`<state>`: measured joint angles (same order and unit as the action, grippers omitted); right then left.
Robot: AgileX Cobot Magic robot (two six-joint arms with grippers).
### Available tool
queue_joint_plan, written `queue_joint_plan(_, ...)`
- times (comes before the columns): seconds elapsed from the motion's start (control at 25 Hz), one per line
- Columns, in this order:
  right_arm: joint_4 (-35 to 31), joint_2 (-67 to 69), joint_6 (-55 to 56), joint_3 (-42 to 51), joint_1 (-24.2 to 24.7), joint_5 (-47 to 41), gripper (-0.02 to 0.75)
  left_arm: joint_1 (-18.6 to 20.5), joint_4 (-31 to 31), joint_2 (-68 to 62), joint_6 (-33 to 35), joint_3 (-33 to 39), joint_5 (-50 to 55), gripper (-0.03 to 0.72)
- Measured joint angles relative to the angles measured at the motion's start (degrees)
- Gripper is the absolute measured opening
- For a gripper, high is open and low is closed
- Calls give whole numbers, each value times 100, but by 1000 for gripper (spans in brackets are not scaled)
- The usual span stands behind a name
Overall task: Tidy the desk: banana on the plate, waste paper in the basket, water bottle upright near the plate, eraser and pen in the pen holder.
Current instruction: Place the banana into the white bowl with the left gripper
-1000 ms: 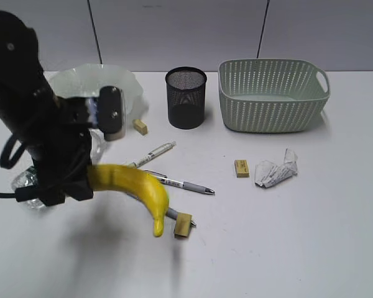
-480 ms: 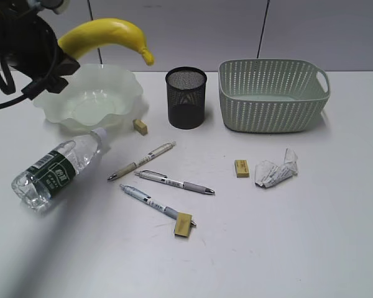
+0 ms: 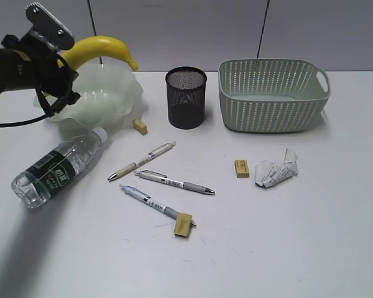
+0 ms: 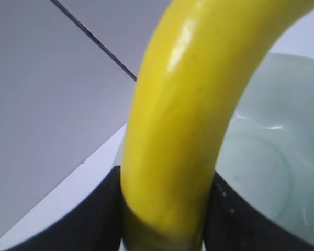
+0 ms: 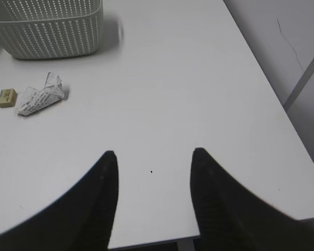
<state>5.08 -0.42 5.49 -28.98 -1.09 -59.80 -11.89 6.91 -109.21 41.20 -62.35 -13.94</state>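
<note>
Glossy, curved yellow banana (image 3: 105, 48) clamped in the left gripper (image 4: 165, 209), held above the translucent, wavy-rimmed plate (image 3: 115, 93), which is empty. Black mesh pen holder (image 3: 186, 97) and perforated basket (image 3: 272, 94) show no contents. Right gripper (image 5: 153, 162) parted, holding nothing.

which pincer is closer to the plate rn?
Left. The left pincer holds the banana right over the plate; the right pincer hovers beyond the basket side, empty.
</note>
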Motion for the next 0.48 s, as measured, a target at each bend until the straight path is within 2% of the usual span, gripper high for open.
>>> queue_joint_plan(0.2,0,0,0,0,0,0,368,0,0,-794,0,-595,-8,316)
queue_joint_plan(0.48,0,0,0,0,0,0,368,261,163,-957,0,-1250,1223,316)
